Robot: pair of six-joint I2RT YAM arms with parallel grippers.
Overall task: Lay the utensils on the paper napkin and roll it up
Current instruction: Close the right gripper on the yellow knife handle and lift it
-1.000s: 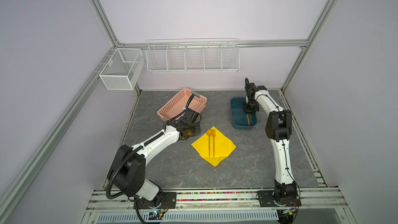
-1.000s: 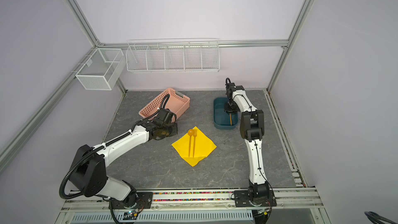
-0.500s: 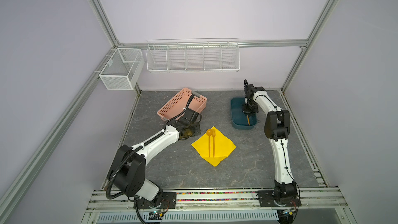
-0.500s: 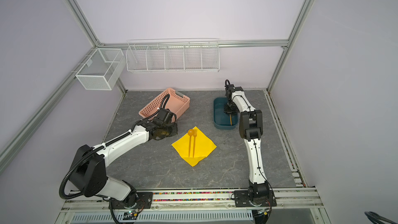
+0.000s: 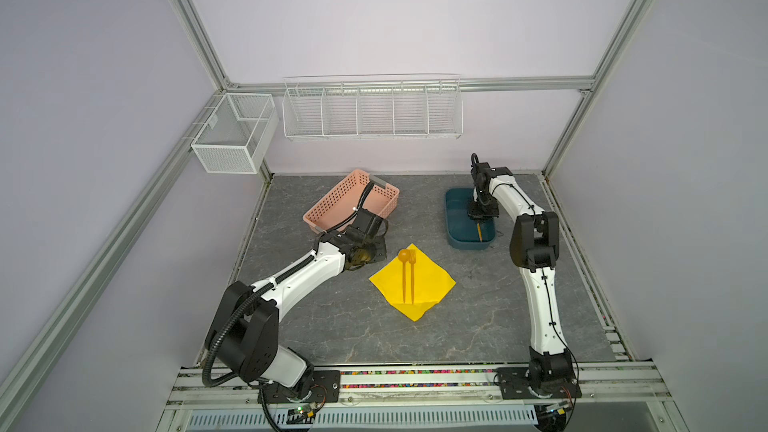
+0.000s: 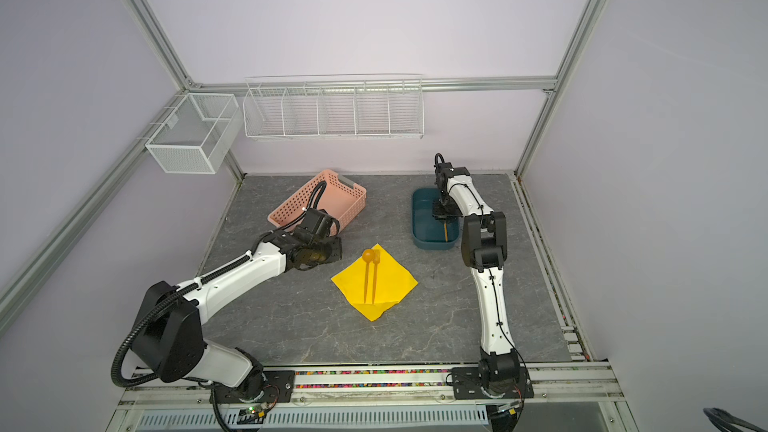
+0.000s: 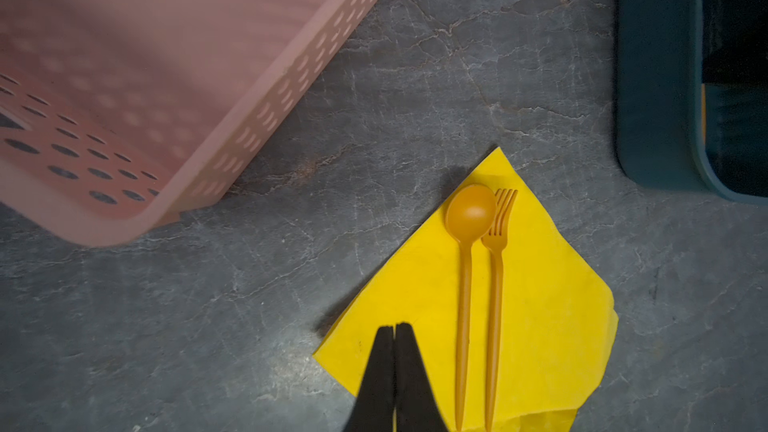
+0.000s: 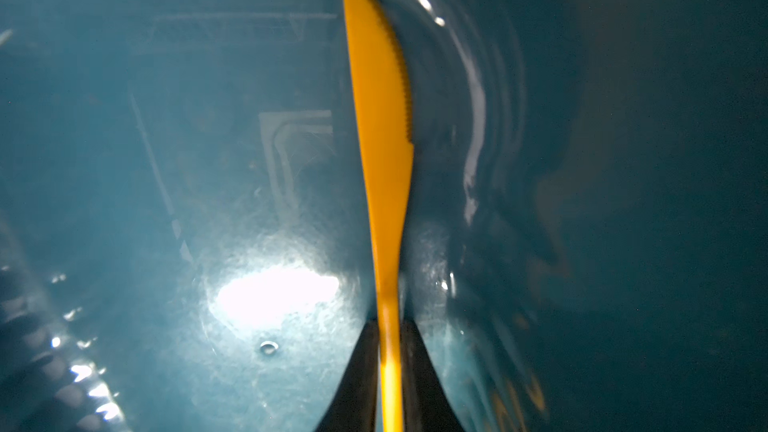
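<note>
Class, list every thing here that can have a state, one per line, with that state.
paper napkin, spread open, unrolled
spoon, flat on napkin
fork, flat on napkin beside spoon
teal tub, upright
knife, held by handle inside tub
pink basket, upright, seemingly empty
left gripper, jaws shut, empty
right gripper, jaws shut on knife

This is looking like a robotics lab cell: aluminium frame posts (image 5: 191, 22) are boxing in lilac walls (image 5: 395, 14), 2 robot arms (image 5: 540, 297) are sitting bolted to a rail (image 5: 415, 388), and wire baskets (image 5: 374, 112) are hanging above a grey tabletop (image 5: 332, 334).
</note>
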